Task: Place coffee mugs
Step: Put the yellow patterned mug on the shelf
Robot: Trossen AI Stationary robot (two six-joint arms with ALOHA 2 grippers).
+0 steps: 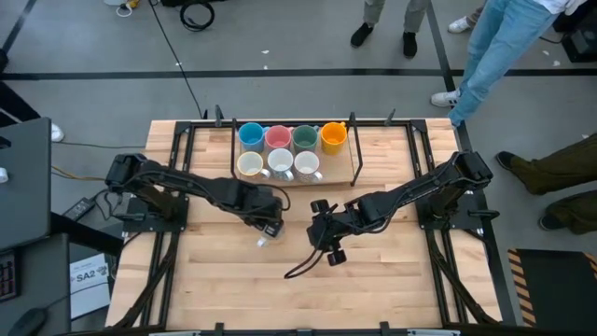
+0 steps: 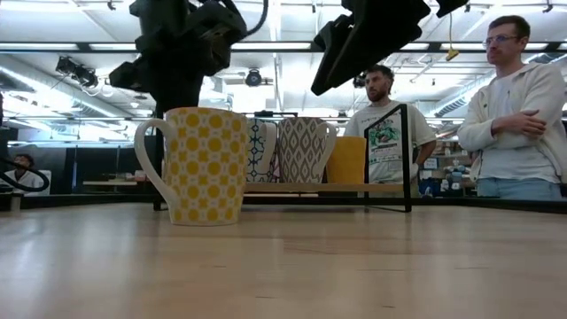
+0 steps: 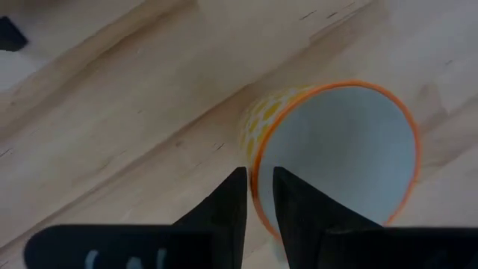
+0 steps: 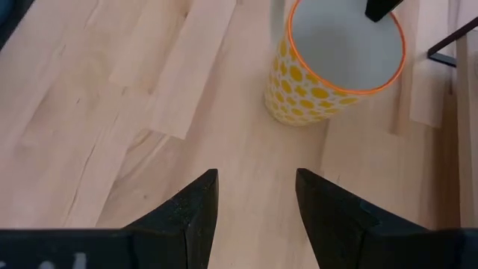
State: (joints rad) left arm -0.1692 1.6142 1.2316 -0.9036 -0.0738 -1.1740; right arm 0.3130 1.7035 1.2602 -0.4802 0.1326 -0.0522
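A yellow-patterned mug with an orange lip and white inside [image 2: 205, 165] stands upright with its base on the table near its middle, handle [image 2: 146, 159] to one side. My left gripper [image 3: 260, 187] is above it, part open over its rim, and hides most of it in the high view [image 1: 264, 240]. My right gripper [image 4: 255, 196] is open and raised off the table to the mug's right [image 1: 328, 245], touching nothing. Seven other mugs sit in a rack: blue [image 1: 250, 134], pink [image 1: 278, 138], dark green [image 1: 305, 138] and orange [image 1: 334, 136] in the far row, three white ones [image 1: 280, 164] in the near row. My left gripper is astride the patterned mug's rim [image 3: 255, 166] but not closed on it, on the side nearest the wrist. One finger [image 3: 302, 205] is inside the mug and one [image 3: 228, 205] outside, coming from above and pointing down. The mug stands upright with its base on the table.
The rack [image 1: 354, 175] is a wooden tray with a black wire frame at the table's far middle. Bare wood lies between it and the near edge. Black frame rails run along both sides [image 1: 438, 261]. Two people stand beyond the far edge [image 2: 518, 106].
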